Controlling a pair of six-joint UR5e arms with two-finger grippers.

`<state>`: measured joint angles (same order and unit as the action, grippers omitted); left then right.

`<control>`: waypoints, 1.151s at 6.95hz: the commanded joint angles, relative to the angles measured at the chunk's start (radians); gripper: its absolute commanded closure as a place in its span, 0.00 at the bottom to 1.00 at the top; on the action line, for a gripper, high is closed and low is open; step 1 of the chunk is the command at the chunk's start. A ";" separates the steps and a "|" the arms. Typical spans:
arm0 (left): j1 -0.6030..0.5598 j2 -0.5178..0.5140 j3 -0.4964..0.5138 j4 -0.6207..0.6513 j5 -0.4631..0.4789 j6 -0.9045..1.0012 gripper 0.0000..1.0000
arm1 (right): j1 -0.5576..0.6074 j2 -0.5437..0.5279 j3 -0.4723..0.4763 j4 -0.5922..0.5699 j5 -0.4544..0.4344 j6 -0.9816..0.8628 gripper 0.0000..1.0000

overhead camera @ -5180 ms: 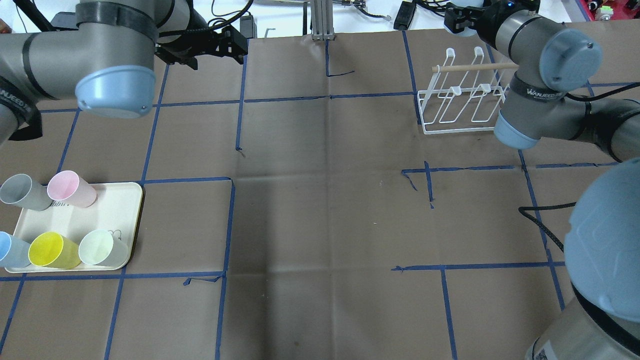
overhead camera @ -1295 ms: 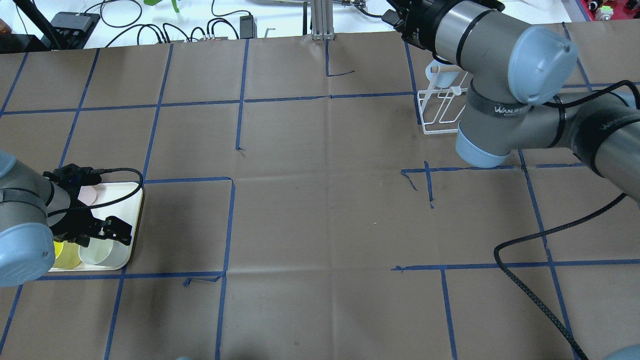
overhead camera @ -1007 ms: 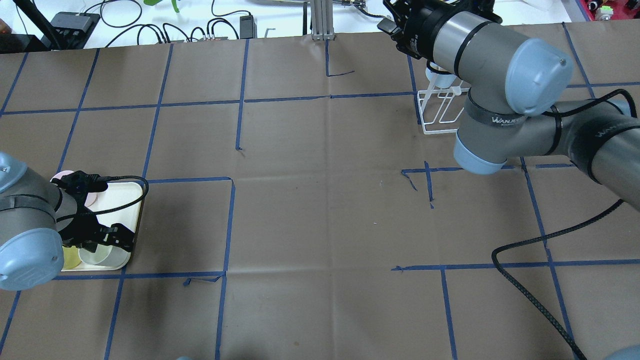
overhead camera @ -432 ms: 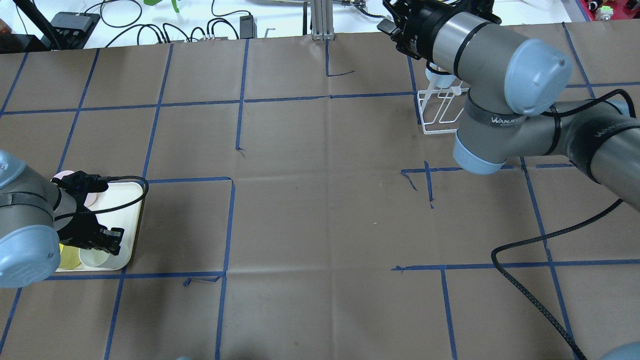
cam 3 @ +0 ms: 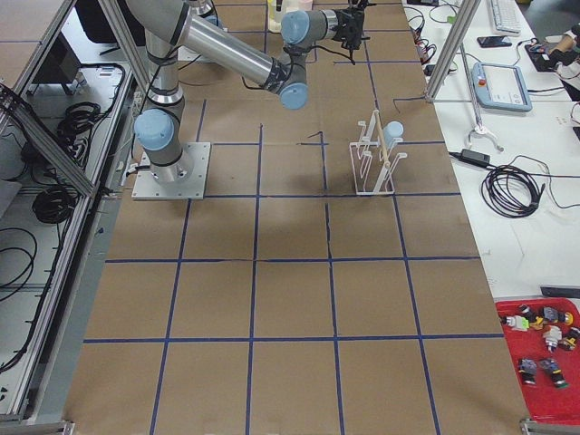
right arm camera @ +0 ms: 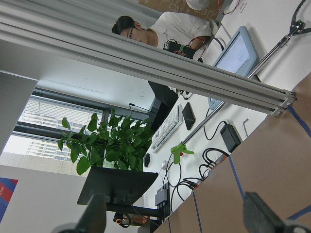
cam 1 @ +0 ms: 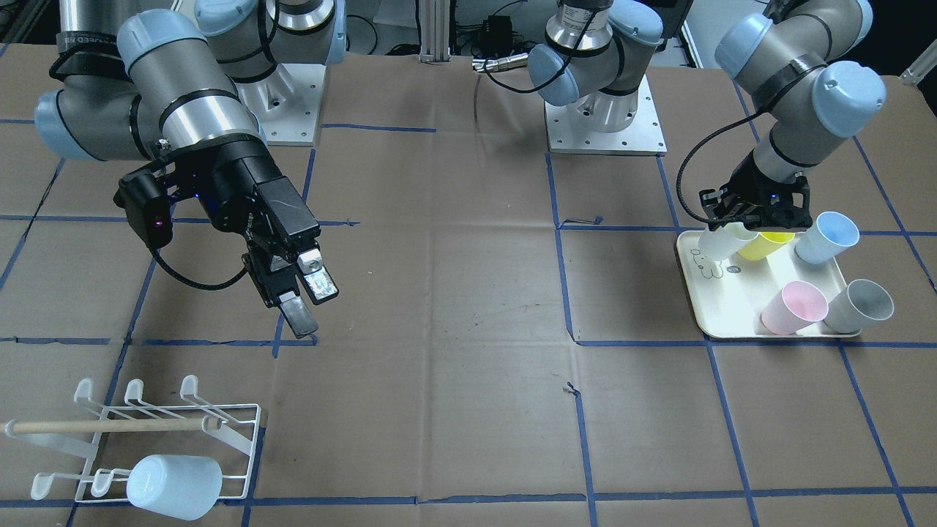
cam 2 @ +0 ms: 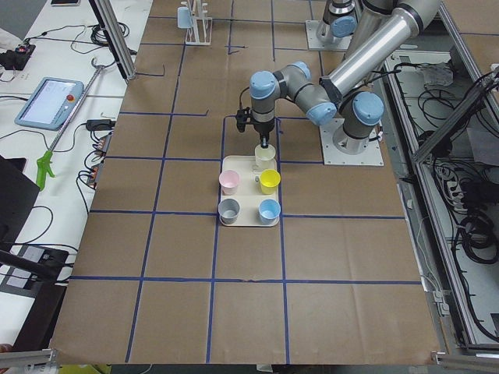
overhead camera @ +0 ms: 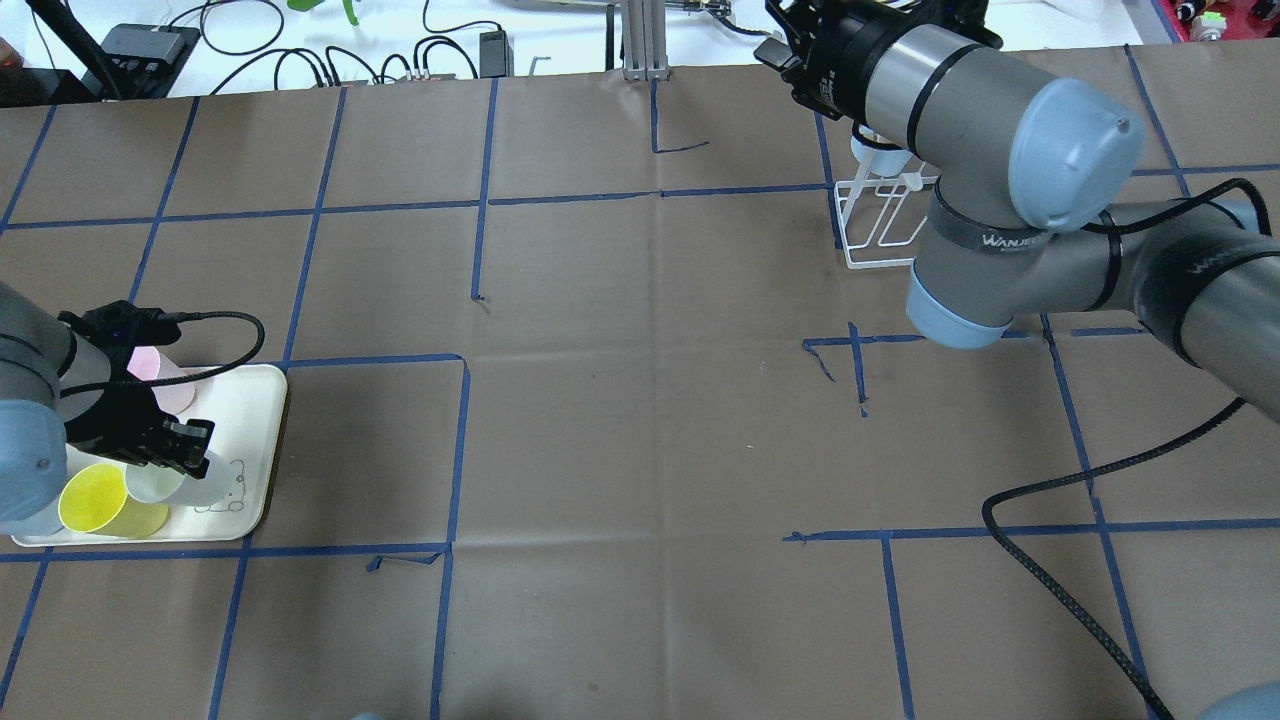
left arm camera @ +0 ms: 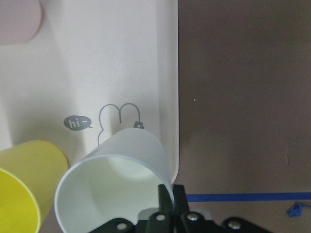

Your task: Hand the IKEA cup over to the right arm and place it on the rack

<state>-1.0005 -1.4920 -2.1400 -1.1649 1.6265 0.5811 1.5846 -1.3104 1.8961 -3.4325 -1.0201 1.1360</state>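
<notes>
In the front view the left gripper pinches the rim of the white cup, which is tilted over the cream tray. The right gripper hangs with fingers spread, well apart from the rack. In the left wrist view the yellow cup is just beside the held cup.

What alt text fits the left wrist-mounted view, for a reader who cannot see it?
The left claw pinches the rim of a tilted white cup at the edge of a cream tray. A yellow cup is beside it, a pink cup at top left.
</notes>
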 commanded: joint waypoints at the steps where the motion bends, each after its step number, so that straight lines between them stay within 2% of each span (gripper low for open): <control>1: -0.009 -0.002 0.217 -0.218 -0.002 -0.004 1.00 | 0.000 -0.003 0.001 -0.001 0.000 0.001 0.00; 3: -0.029 -0.049 0.482 -0.417 -0.011 -0.006 1.00 | 0.000 -0.003 0.001 -0.001 0.000 0.001 0.00; 4: -0.052 -0.101 0.577 -0.436 -0.013 -0.006 1.00 | 0.000 -0.001 0.001 -0.001 0.000 0.001 0.00; 5: -0.081 -0.153 0.630 -0.437 -0.019 -0.007 1.00 | 0.000 0.000 0.001 -0.001 0.000 0.001 0.00; 6: -0.092 -0.175 0.646 -0.415 -0.105 -0.004 1.00 | 0.000 0.002 0.001 -0.001 0.000 0.001 0.00; 8: -0.110 -0.209 0.617 -0.200 -0.370 -0.001 1.00 | 0.000 0.003 0.001 -0.001 0.000 0.001 0.00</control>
<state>-1.0963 -1.6771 -1.5104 -1.4837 1.4085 0.5779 1.5853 -1.3082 1.8975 -3.4330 -1.0201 1.1367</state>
